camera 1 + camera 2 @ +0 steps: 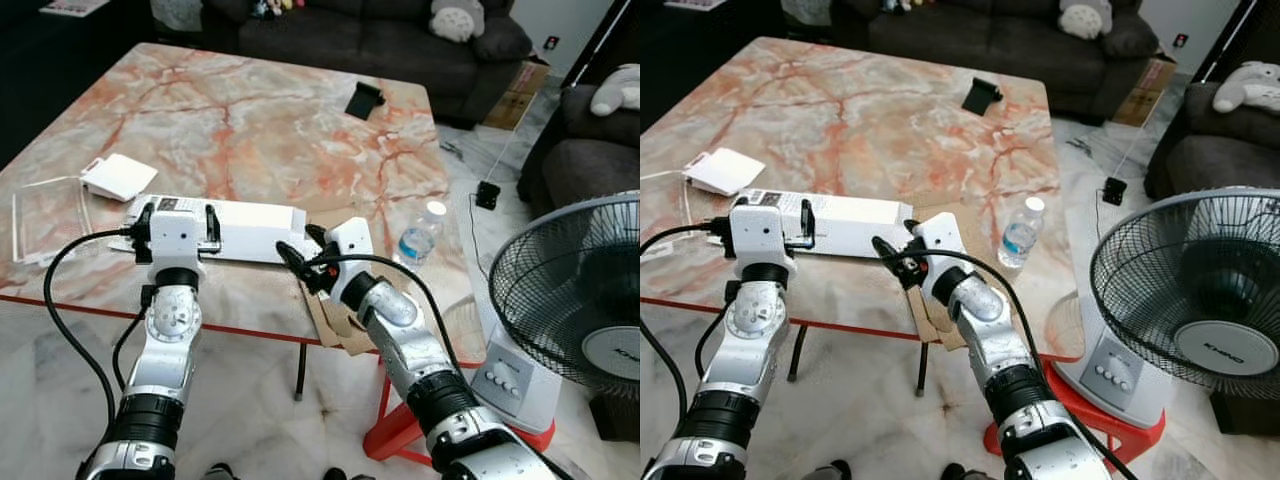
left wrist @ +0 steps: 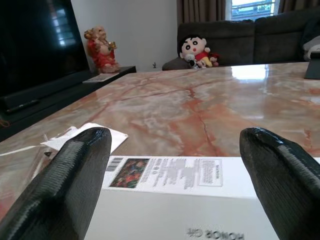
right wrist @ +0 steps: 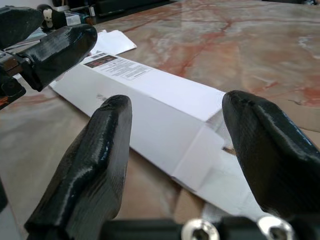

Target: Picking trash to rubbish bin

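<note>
- So the trash here looks to be the long white box, lying flat near the front edge of the marble table, still fully resting on the tabletop.
- The left gripper is hanging right over the box's left end, fingers spread wide. In its wrist view the two black fingers are sitting either side of the labelled end, not pinching anything.
- The right gripper is coming at the other end, where the box flap is hanging open. Its fingers are parted too, framing the box without touching it as far as I can tell.
- Under that end some brown cardboard is poking out over the table edge. Can't tell if it counts as trash as well.
- Other stuff sitting around: a water bottle near the right edge, a small white packet and some clear plastic off to the left, and a fan standing beside the table.
- Progress-wise I'd call this early days: nothing is gripped yet, so the grab, the lift and the carry to a bin are all still waiting.
</note>
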Motion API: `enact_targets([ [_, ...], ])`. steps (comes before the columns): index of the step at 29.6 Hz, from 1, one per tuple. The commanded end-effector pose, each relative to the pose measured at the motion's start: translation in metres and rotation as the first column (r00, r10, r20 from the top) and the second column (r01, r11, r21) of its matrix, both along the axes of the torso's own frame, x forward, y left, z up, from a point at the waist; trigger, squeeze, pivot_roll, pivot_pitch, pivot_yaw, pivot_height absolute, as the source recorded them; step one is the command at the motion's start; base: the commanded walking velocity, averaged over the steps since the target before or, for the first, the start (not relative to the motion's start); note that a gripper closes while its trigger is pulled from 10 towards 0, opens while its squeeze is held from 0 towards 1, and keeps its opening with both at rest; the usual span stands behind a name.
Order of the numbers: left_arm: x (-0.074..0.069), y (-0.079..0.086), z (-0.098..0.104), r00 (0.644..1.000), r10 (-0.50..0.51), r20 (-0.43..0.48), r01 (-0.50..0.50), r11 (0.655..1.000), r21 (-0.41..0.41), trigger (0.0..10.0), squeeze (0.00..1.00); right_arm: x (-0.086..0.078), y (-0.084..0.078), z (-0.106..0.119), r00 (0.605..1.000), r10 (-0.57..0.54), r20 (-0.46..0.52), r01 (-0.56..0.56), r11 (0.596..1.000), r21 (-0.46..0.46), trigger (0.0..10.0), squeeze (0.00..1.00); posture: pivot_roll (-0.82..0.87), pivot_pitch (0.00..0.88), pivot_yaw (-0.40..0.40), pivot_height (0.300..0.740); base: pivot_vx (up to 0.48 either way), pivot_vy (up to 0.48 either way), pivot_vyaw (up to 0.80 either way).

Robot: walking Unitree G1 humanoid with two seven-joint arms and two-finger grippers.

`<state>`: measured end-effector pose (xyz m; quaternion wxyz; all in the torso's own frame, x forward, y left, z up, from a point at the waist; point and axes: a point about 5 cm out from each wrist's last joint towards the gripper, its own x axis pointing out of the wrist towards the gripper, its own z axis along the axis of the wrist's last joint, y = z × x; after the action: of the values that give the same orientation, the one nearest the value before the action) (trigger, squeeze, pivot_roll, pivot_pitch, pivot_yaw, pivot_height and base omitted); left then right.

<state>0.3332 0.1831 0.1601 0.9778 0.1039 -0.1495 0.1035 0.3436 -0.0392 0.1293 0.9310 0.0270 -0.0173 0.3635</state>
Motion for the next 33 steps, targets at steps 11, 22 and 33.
enact_targets([
  [11, -0.001, -0.007, 0.001, 1.0, 0.001, 0.007, -0.001, 1.0, -0.01, 10.0, 0.0, 0.001, 0.001, 0.012, 0.996, 0.003, 0.088, -0.002, 1.0, -0.019, 10.0, 0.0, 0.07, 0.16, -0.138, 0.74, 0.374, 0.0, 0.2],
  [22, -0.003, -0.009, 0.007, 0.998, -0.008, 0.055, 0.01, 1.0, -0.02, 10.0, 0.0, 0.001, -0.001, 0.013, 0.997, 0.001, 0.076, -0.003, 1.0, 0.02, 10.0, 0.0, 0.07, 0.162, -0.141, 0.74, 0.289, 0.0, 0.15],
  [33, -0.005, -0.016, 0.008, 0.997, -0.046, 0.065, 0.048, 0.999, -0.025, 10.0, 0.0, -0.001, -0.002, 0.013, 0.998, 0.013, 0.061, -0.016, 0.999, 0.039, 10.0, 0.0, 0.06, 0.165, -0.142, 0.74, 0.0, 0.0, 0.0],
])
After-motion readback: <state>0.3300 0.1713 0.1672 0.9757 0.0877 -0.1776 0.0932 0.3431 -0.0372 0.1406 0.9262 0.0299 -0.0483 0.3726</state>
